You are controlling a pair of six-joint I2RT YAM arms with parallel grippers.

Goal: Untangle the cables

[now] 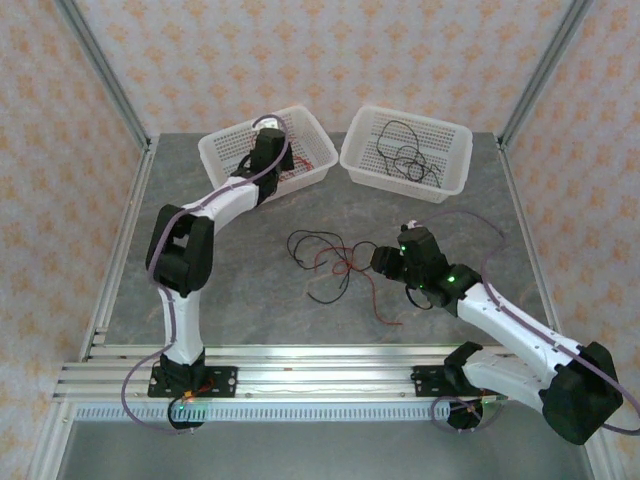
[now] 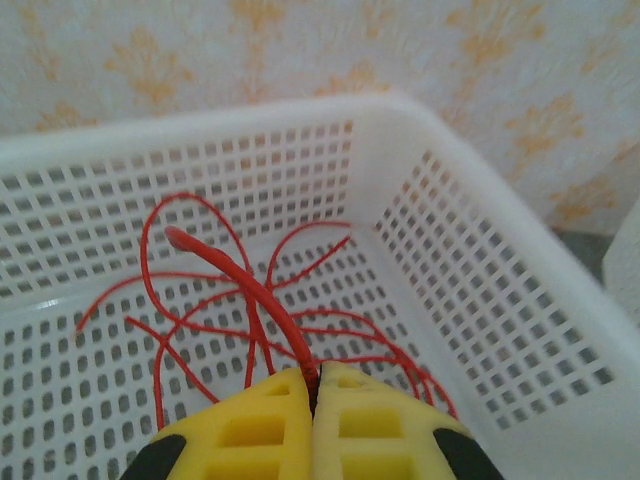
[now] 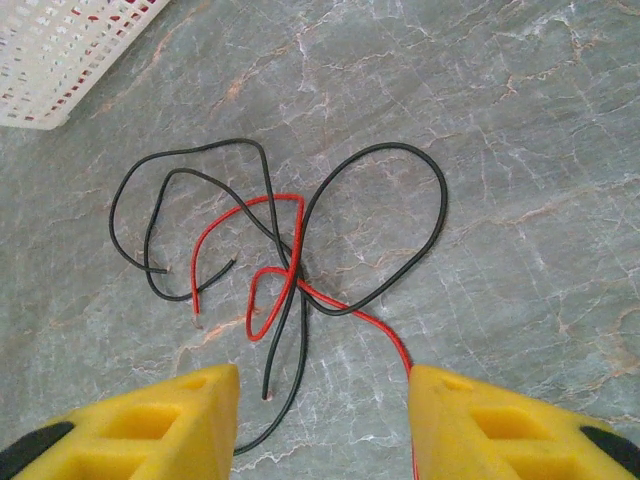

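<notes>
A tangle of red and black cables (image 1: 335,262) lies on the grey table mid-scene. In the right wrist view a black cable (image 3: 420,160) loops over a red cable (image 3: 262,205), and they cross at one knot. My right gripper (image 3: 325,375) hovers part open, well above the table at the right side of the tangle, nothing between its fingers. The red strand runs past its right finger (image 3: 470,410). My left gripper (image 2: 315,372) is inside the left white basket (image 2: 480,250), shut on a red cable (image 2: 240,275) that arches up from its fingertips. More red cables lie on that basket's floor.
Two white perforated baskets stand at the back: the left basket (image 1: 215,150) with red cables and my left gripper (image 1: 270,140), the right basket (image 1: 455,165) with black cables (image 1: 405,150). My right gripper (image 1: 378,258) sits right of the tangle. Bare table surrounds the tangle.
</notes>
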